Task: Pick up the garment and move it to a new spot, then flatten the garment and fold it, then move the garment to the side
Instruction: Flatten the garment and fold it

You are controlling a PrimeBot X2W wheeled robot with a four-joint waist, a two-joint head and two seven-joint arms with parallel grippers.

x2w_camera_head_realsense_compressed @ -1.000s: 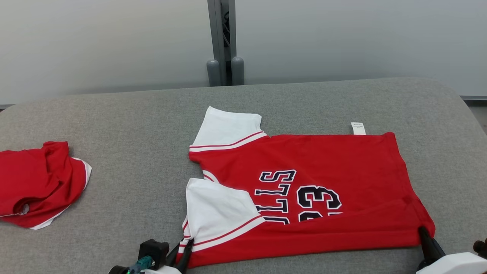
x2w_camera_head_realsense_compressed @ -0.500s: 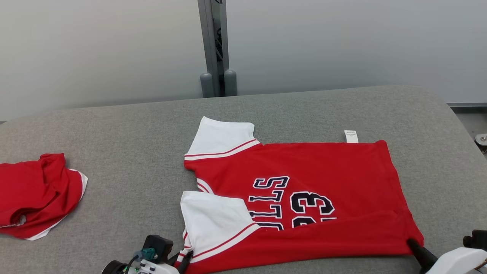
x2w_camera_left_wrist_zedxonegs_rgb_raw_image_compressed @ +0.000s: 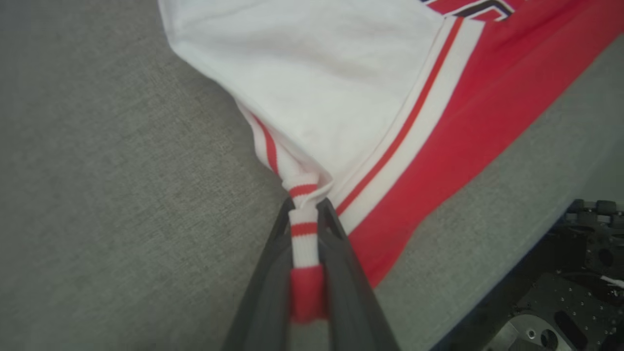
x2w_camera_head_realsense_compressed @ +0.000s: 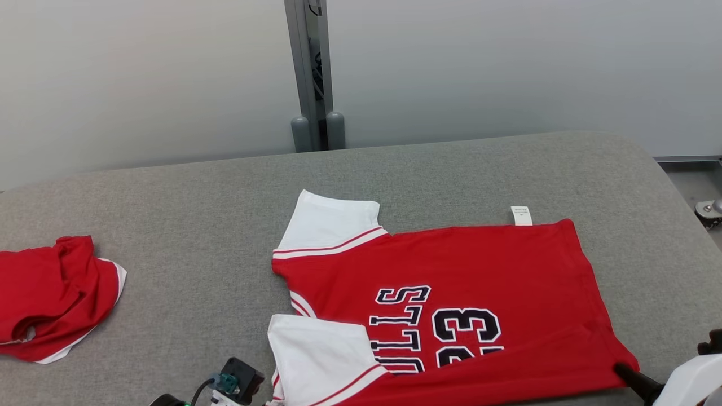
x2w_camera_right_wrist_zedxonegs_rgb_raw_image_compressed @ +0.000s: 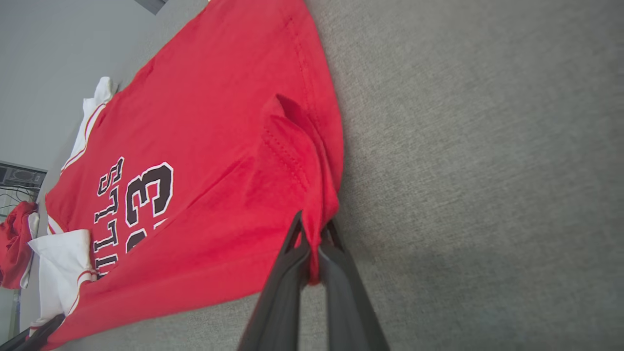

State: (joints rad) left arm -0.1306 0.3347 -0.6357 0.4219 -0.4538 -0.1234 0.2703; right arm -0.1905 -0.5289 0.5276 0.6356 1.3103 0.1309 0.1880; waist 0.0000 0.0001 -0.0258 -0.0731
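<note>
At the near edge of the grey padded table (x2w_camera_head_realsense_compressed: 169,225), the left gripper (x2w_camera_left_wrist_zedxonegs_rgb_raw_image_compressed: 305,207) is seen closed on a strip of white-and-red striped ribbed trim at the sleeve end of the jersey (x2w_camera_head_realsense_compressed: 451,270). The right gripper (x2w_camera_right_wrist_zedxonegs_rgb_raw_image_compressed: 314,226) is clamped on the red hem corner at the opposite near end, where the cloth is bunched into a small raised fold. Between the two grips, the jersey's near long edge is laid over as a red band with a white sleeve (x2w_camera_head_realsense_compressed: 318,352), and the lower part of the print is covered by it.

The jersey is spread sideways across the right-centre of the table, sleeves towards the robot's left. Dark, white-outlined lettering (x2w_camera_head_realsense_compressed: 403,327) can be read as "LLS", with a partly hidden letter before it, and beside it the number "23" (x2w_camera_head_realsense_compressed: 465,332) is shown, the second digit half covered.

Farther off, the other white sleeve (x2w_camera_head_realsense_compressed: 330,225), edged with red stripes, is laid flat. A small white tag (x2w_camera_head_realsense_compressed: 521,215) is seen at the far edge; its print is too small to be read.

A second red garment (x2w_camera_head_realsense_compressed: 51,299) is left crumpled well apart at the left. Beyond the table, a grey post (x2w_camera_head_realsense_compressed: 309,73) is set against a pale wall (x2w_camera_head_realsense_compressed: 507,67).
</note>
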